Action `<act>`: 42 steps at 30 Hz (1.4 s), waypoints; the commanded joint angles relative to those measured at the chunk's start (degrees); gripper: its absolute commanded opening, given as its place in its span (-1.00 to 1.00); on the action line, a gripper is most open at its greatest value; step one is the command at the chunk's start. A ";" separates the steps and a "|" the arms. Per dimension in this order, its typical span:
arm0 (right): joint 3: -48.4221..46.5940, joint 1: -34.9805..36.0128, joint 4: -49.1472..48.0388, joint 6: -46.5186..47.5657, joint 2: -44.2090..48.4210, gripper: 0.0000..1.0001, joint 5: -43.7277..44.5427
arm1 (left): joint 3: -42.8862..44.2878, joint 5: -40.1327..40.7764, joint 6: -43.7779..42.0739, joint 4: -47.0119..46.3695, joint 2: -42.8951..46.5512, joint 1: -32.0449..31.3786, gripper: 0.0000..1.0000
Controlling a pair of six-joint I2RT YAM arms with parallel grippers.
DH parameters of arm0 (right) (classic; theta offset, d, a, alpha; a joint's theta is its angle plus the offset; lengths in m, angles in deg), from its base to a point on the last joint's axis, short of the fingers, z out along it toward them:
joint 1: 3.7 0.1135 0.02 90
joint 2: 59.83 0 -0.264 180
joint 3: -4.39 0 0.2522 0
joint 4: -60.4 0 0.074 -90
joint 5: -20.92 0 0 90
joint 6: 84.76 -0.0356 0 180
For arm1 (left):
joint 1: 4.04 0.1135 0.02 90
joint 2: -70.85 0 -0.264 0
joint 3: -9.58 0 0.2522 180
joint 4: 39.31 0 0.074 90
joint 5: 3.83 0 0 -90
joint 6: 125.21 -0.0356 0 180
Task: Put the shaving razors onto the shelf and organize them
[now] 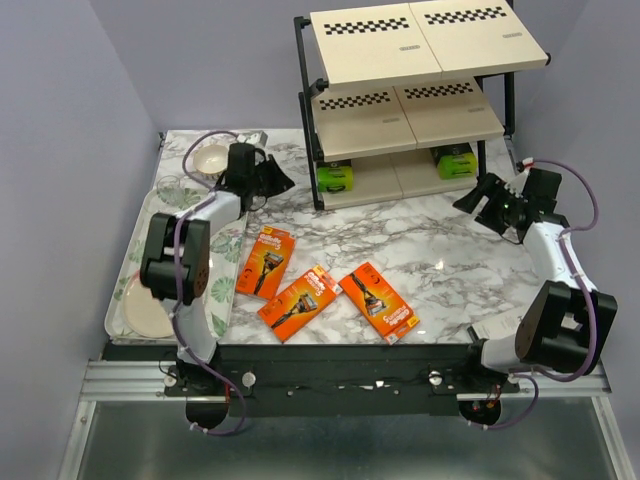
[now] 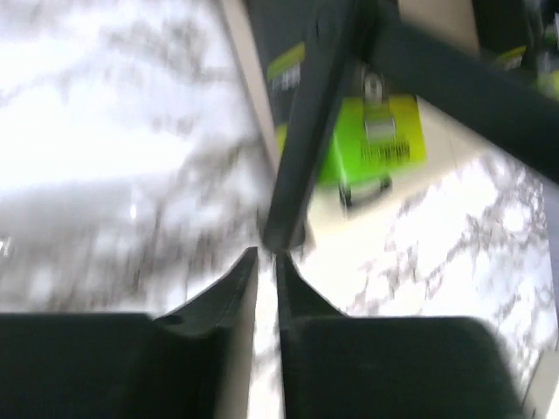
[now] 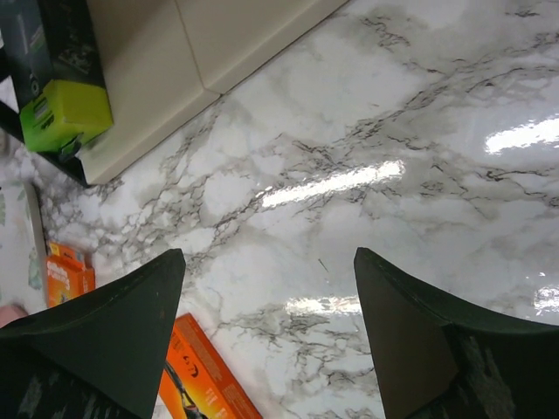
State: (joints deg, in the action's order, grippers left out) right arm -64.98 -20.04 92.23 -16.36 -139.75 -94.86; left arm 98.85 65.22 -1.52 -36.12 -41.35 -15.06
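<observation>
lying on marble: 3 orange razor packs (image 1: 300, 301), ungripped.

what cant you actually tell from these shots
- Bottom tier of the shelf: top view, the upper boards hide all but the lime ends of two black packs.
- Left wrist view: motion blur makes the pack print unreadable.
- White boxes: not seen in any view.
- Right gripper: open, nothing between its fingers.
</observation>
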 commanded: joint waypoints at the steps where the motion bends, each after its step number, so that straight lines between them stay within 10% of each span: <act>1: -1.17 0.69 7.41 7.80 2.22 0.70 -9.97 | -11.33 -0.49 0.59 6.07 20.04 0.83 -0.42; 12: 14.73 9.83 23.31 9.03 11.18 0.64 -24.40 | -32.43 -22.99 0.77 8.72 37.05 -7.68 -0.02; 21: 20.02 20.46 27.28 4.73 9.27 0.56 -14.04 | -47.81 -15.45 4.88 0.12 38.82 -24.13 -0.14; 32: 15.80 23.37 35.72 0.34 3.01 0.37 4.68 | -40.98 -18.60 9.20 -5.25 24.15 -28.87 -0.17; 42: 23.53 23.28 26.33 -1.42 -1.11 -0.03 -9.01 | -34.37 -16.58 9.64 -2.80 15.70 -29.75 -0.23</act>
State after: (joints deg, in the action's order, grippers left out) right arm -44.89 3.00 122.32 -16.39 -138.78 -97.18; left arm 62.28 47.93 7.77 -39.48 -24.43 -44.66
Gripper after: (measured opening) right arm 0.545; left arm 0.389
